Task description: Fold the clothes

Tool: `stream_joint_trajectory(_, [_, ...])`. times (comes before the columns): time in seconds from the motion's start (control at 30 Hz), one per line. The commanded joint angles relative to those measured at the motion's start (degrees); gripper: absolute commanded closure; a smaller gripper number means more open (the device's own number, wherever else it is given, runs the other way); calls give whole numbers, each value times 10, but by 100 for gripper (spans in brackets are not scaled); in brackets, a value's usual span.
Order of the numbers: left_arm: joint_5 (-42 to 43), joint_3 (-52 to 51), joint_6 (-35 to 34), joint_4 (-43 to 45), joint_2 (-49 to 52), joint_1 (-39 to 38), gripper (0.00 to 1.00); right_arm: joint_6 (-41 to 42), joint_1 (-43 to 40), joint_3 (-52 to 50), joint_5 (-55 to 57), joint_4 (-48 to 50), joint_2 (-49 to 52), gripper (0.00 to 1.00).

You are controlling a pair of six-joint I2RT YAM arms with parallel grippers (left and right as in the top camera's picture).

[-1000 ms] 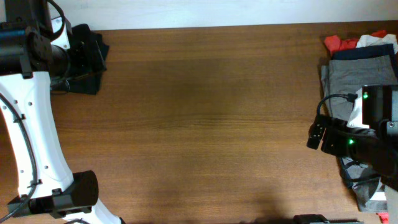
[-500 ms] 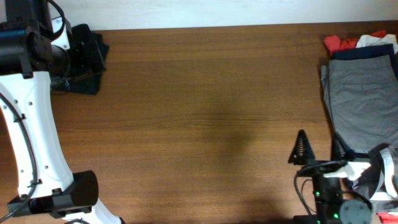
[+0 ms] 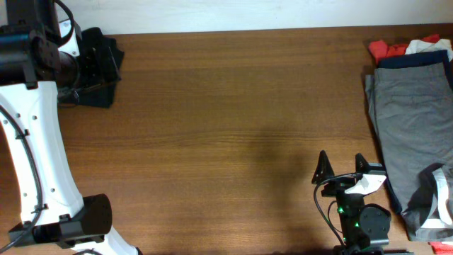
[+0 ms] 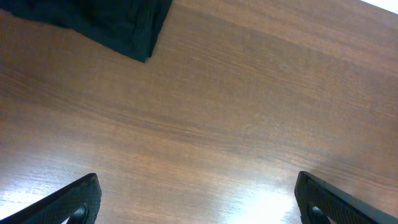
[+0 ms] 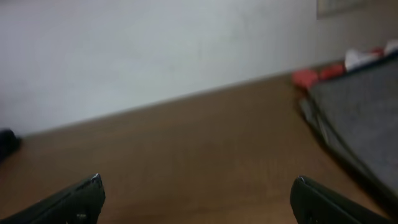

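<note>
The black shorts (image 3: 95, 64) lie folded at the far left corner of the table, partly under my left arm; their edge shows at the top left of the left wrist view (image 4: 99, 25). My left gripper (image 4: 196, 180) is open and empty over bare wood beside them. A pile of clothes lies at the right edge, with grey shorts (image 3: 414, 120) on top and navy, red (image 3: 379, 48) and white pieces behind. My right gripper (image 3: 341, 164) is open and empty, low over the table left of the pile. In the right wrist view (image 5: 196, 182) the grey shorts (image 5: 360, 112) lie to the right.
The brown wooden table (image 3: 233, 127) fills the view. A white wall (image 5: 155, 50) rises behind its far edge. The left arm's white links and base (image 3: 42, 184) stand along the left side. A grey-and-white garment (image 3: 432, 205) lies at the front right.
My right arm has drawn back off the clothes pile and moved left and down, its open gripper now pointing at the far wall. The left arm has not moved.
</note>
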Motion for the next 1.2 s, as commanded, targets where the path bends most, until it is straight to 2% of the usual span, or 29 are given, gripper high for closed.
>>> stream_joint_trajectory(0.0, [-2, 0, 7, 1, -2, 0, 1, -7, 3, -3, 3, -6, -2, 1])
stream_joint_trajectory(0.43, [-2, -15, 7, 2, -16, 0, 1, -7, 3, -3, 3, -6, -3, 1])
stream_joint_trajectory(0.5, [-4, -125, 7, 21, -90, 0, 1, -7, 3, -3, 3, -6, -2, 1])
stream_joint_trajectory(0.63, [-2, -675, 12, 481, -385, -5, 1, -7, 3, -3, 3, -6, -2, 1])
stream_joint_trajectory(0.67, [-2, -741, 12, 534, -425, -7, 1, -7, 3, -3, 3, -6, -2, 1])
stream_joint_trajectory(0.73, [-2, -945, 12, 679, -576, -7, 1, -7, 3, -3, 3, -6, -2, 1])
stream_joint_trajectory(0.83, [-3, -1101, 12, 790, -725, -7, 1, -7, 3, -3, 3, -6, -2, 1])
stream_joint_trajectory(0.9, [-3, -1224, 12, 894, -836, -11, 1, -7, 3, -3, 3, -6, -2, 1])
stream_joint_trajectory(0.97, [-3, -1305, 12, 963, -918, -23, 1, -7, 3, -3, 3, -6, -2, 1])
stream_joint_trajectory(1.1, [-12, -1387, 11, 999, -1025, -28, 1, -7, 3, -3, 3, -6, -2, 1])
stream_joint_trajectory(1.17, [-27, -1389, 11, 961, -1066, -28, 1, -7, 3, -3, 3, -6, -2, 1])
